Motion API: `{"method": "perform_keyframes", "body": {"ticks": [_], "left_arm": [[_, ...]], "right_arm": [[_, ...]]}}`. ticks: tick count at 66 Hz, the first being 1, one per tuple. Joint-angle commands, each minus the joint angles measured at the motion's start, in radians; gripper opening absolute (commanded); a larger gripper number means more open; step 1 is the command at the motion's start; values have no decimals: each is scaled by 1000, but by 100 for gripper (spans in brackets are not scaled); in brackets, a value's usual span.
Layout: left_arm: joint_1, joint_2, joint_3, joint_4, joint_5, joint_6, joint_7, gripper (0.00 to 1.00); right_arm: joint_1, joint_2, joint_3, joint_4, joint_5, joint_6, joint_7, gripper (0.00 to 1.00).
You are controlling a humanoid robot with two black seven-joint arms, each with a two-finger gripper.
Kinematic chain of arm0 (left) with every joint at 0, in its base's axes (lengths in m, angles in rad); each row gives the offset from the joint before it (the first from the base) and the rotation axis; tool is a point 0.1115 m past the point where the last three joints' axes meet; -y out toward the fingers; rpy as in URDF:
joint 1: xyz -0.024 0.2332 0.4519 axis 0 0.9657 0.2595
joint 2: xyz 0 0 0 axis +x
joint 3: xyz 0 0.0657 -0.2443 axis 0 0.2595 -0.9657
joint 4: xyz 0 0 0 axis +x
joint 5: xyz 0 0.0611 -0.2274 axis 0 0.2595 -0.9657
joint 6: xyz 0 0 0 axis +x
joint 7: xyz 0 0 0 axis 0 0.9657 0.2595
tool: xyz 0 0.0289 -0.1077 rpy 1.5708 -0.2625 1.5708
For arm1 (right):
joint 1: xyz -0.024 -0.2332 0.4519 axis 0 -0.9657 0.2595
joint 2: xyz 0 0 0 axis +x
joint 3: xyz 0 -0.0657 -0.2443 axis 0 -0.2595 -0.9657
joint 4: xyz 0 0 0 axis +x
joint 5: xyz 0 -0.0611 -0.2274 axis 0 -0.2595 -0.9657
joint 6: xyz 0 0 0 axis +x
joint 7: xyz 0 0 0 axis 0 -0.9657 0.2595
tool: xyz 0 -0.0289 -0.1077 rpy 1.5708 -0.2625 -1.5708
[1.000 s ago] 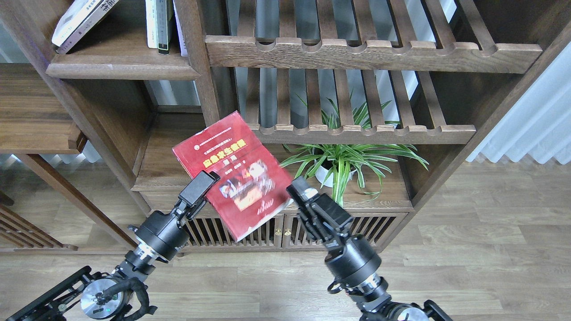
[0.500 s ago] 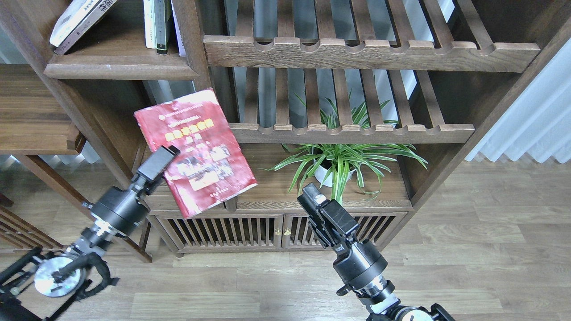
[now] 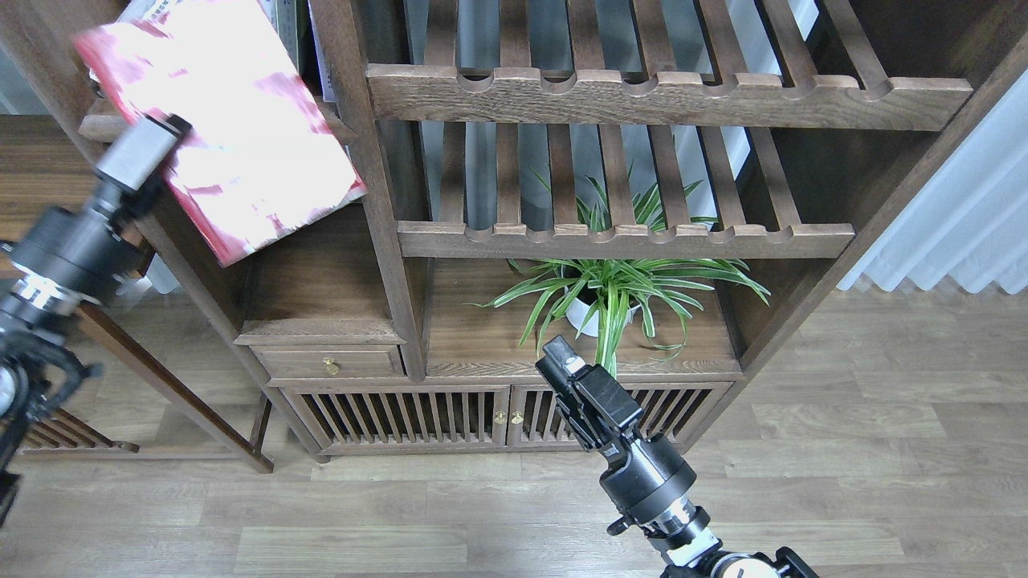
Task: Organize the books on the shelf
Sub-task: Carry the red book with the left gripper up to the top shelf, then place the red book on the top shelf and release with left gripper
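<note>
At the far left, the left gripper (image 3: 152,140) has its jaws clamped on the lower left edge of the red book (image 3: 233,136), which is blurred and washed out by glare. The book tilts up and to the right of the jaws, its cover facing out, in front of the shelf (image 3: 100,127) in the upper left bay of the bookcase (image 3: 377,201). Right of centre, a potted plant (image 3: 614,293) stands on a lower board. The right gripper (image 3: 566,369) hangs before the cabinet doors, holding nothing; whether its jaws are apart cannot be told.
</note>
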Motion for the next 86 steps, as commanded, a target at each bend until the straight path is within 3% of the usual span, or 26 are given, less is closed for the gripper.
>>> {"method": "perform_keyframes", "body": {"ticks": [1, 32, 49, 73, 86], "left_arm": [[-6, 0, -26, 0, 1, 0, 0, 0], [-72, -2, -147, 28, 6, 0, 4, 0], [-253, 2, -237, 82, 103, 0, 86, 0], [-319, -2, -256, 83, 357, 0, 84, 0], [-370, -11, -271, 89, 523, 0, 51, 0]], "right_arm": [[-3, 0, 0, -1, -6, 0, 0, 59], [8, 0, -11, -3, -34, 0, -1, 59], [26, 0, -18, -1, -43, 0, -1, 59], [21, 0, -38, 2, -51, 0, -1, 60], [21, 0, -57, 2, -57, 0, -3, 62]]}}
